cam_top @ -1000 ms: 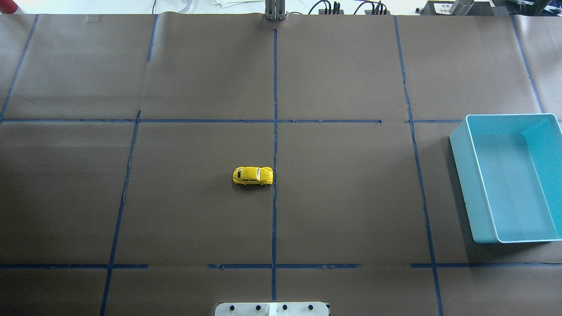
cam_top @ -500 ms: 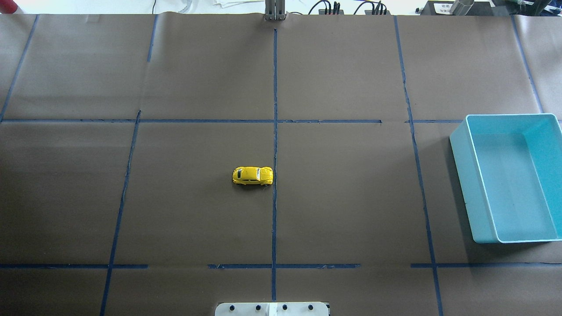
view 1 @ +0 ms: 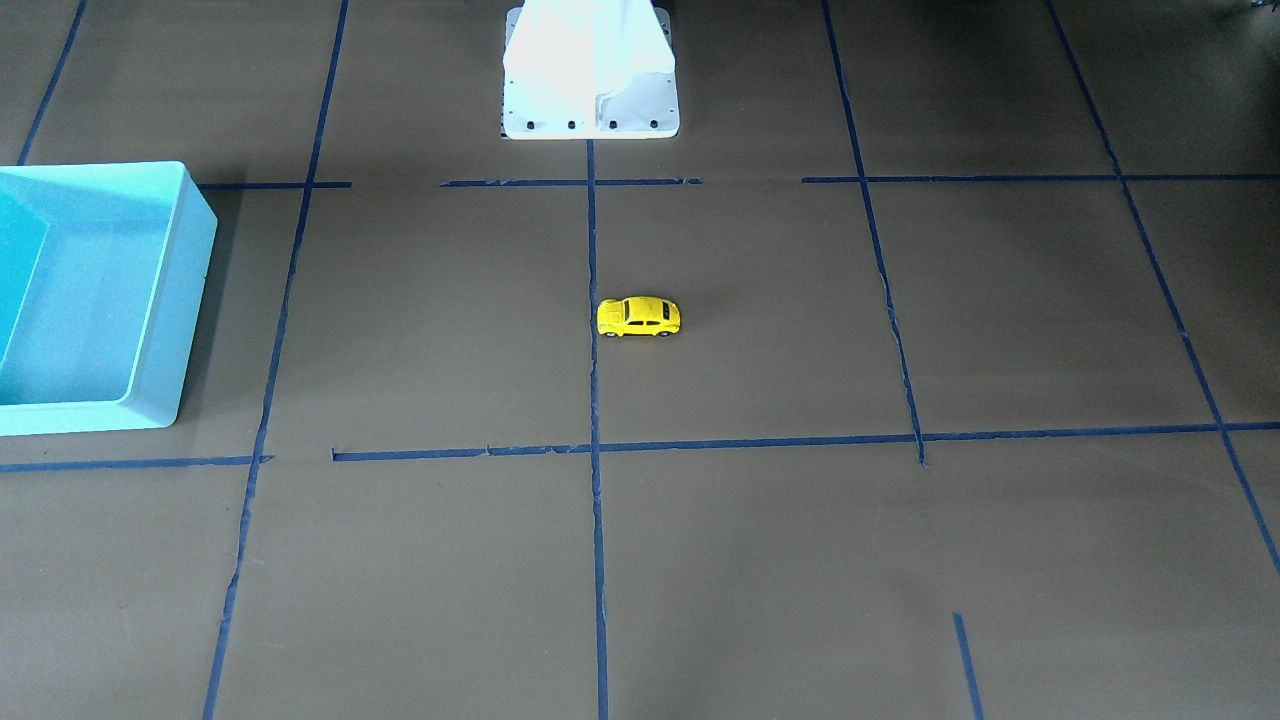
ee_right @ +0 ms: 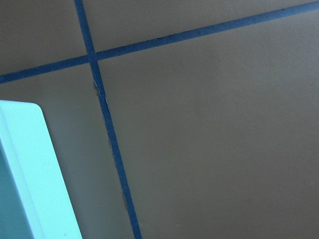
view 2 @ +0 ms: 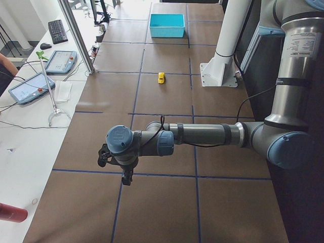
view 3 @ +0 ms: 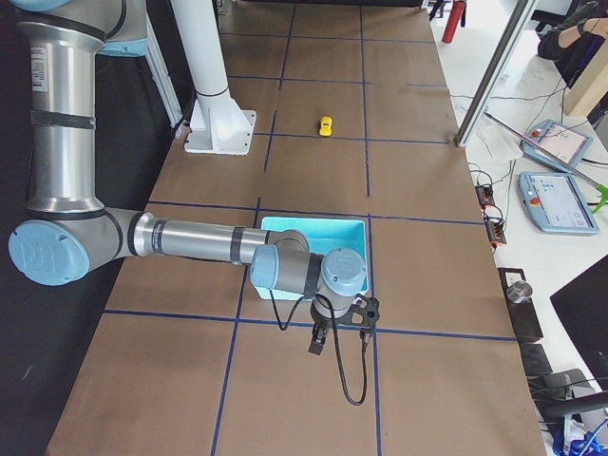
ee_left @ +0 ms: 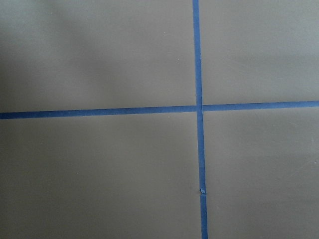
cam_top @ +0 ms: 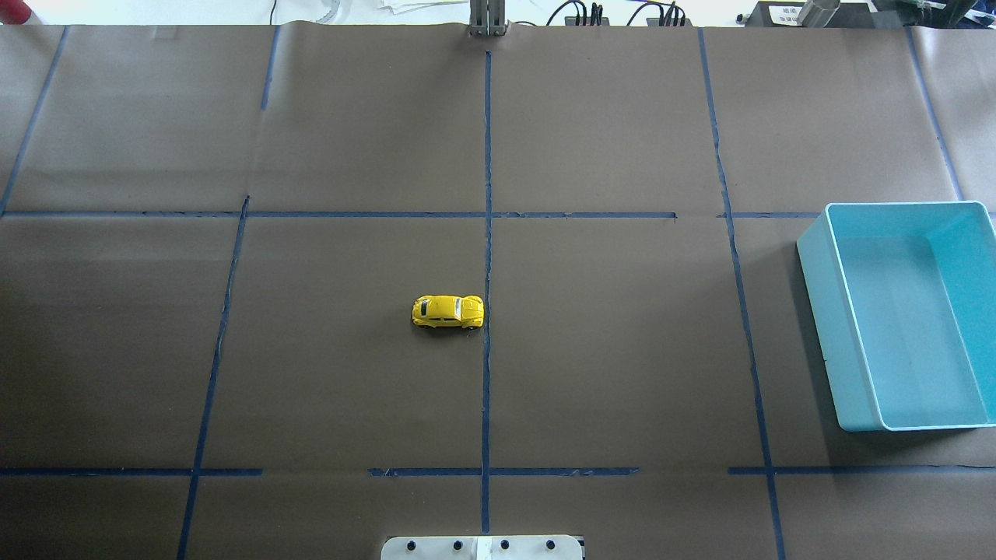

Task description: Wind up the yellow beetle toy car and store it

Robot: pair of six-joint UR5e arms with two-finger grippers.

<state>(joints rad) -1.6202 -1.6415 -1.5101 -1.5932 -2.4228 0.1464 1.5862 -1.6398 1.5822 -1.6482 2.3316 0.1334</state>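
The yellow beetle toy car (cam_top: 448, 311) stands on its wheels near the middle of the brown table, just left of the centre tape line; it also shows in the front view (view 1: 639, 316) and small in both side views (view 2: 161, 77) (view 3: 326, 125). The turquoise bin (cam_top: 815, 311) stands empty at the table's right side. My left gripper (view 2: 126, 176) hangs far from the car at the table's left end. My right gripper (view 3: 317, 342) hangs just beside the bin's outer wall (view 3: 313, 225). I cannot tell whether either is open or shut.
The robot's white base plate (cam_top: 482, 547) sits at the near edge. Blue tape lines cross the table. The right wrist view shows a bin corner (ee_right: 30, 174). A metal post (view 2: 76, 35) and tablets (view 2: 28, 87) stand along the operators' side.
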